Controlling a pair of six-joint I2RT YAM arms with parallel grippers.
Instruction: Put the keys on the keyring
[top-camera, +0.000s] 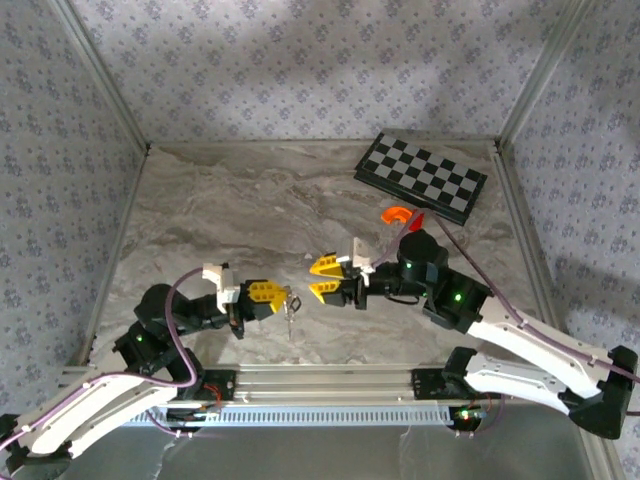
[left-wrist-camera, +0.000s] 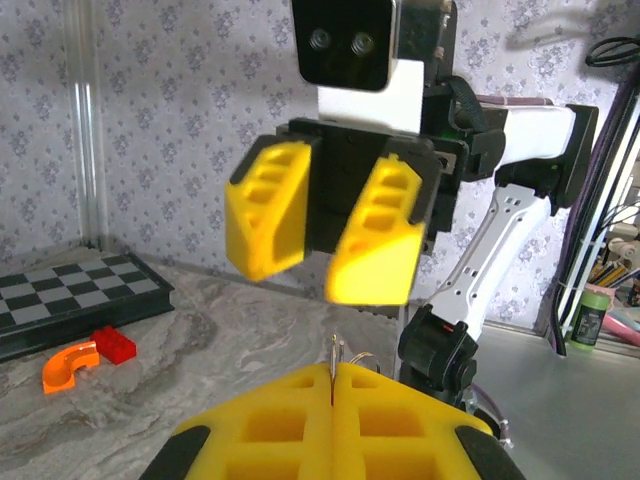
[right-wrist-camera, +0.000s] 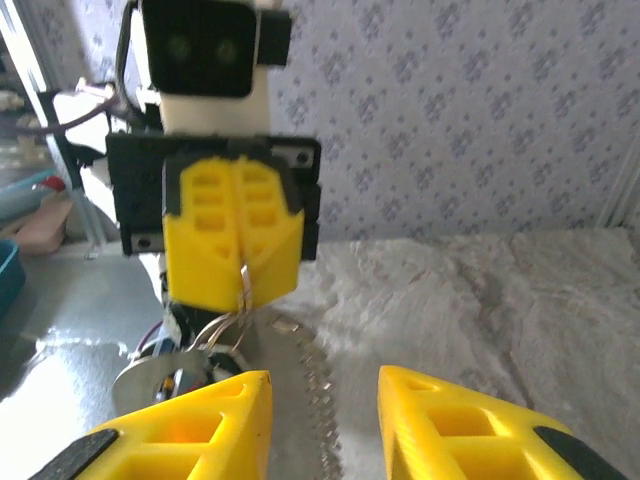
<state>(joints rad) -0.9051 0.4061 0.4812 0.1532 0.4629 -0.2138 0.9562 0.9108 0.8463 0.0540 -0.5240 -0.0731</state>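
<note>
Top camera: high behind the near edge, looking down across the whole table (top-camera: 220, 200); left wrist camera: low and close, facing the right gripper (left-wrist-camera: 318, 275); right wrist camera: low and close, facing the left gripper (right-wrist-camera: 238, 290); all three share both grippers.

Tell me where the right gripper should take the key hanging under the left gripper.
Probably the key's toothed blade. It hangs free below the left gripper, whose shut fingers pinch the ring and leave little of it exposed. Bring the right gripper straight in from its own side; its jaws stand open, facing the blade.
</note>
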